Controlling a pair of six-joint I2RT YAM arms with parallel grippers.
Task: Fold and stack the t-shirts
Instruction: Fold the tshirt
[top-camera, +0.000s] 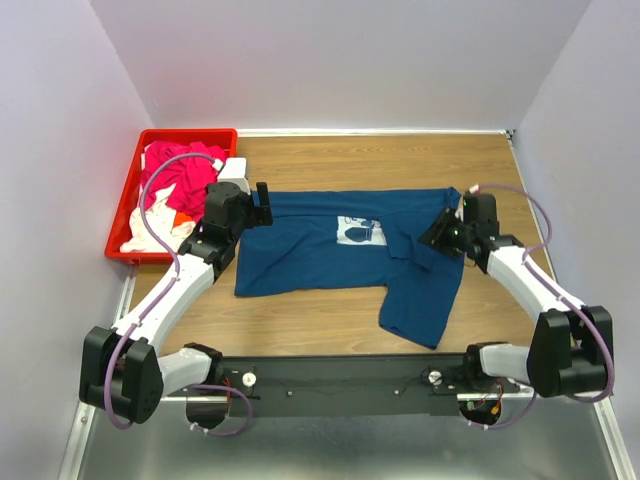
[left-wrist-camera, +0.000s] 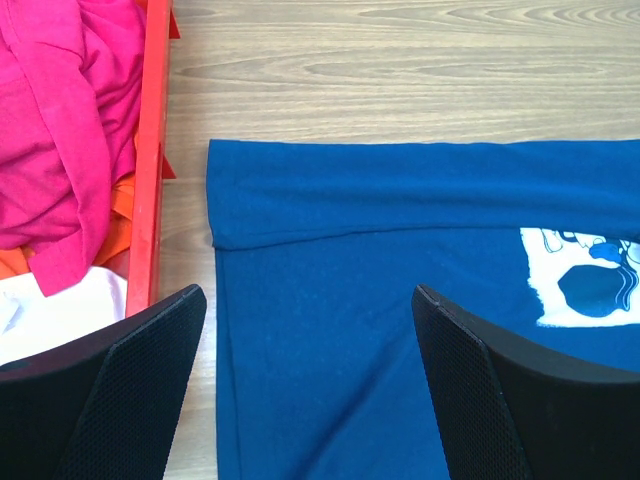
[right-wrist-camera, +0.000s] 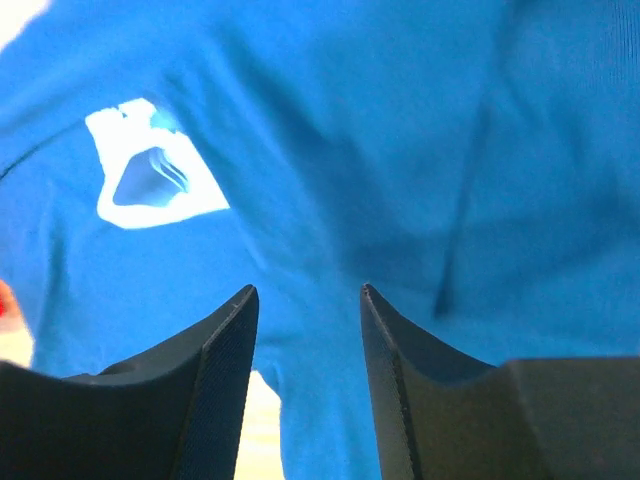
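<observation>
A dark blue t-shirt (top-camera: 330, 255) with a white chest print (top-camera: 360, 232) lies spread on the wooden table, its right part folded down toward the near edge. My left gripper (top-camera: 260, 203) hovers over the shirt's left edge (left-wrist-camera: 400, 260), open wide (left-wrist-camera: 310, 295) with nothing between its fingers. My right gripper (top-camera: 440, 232) is over the shirt's right side. Its jaws stand apart (right-wrist-camera: 305, 290) and blue cloth (right-wrist-camera: 350, 150) fills the view beyond them. More t-shirts lie bunched in the crate: magenta-pink (top-camera: 175, 175), white (top-camera: 150, 235) and orange (left-wrist-camera: 115, 230).
The red plastic crate (top-camera: 190, 133) stands at the table's far left, its wall (left-wrist-camera: 155, 150) close beside the blue shirt's left edge. Bare wood (top-camera: 400, 160) shows behind the shirt and in front of it. Grey walls enclose the table.
</observation>
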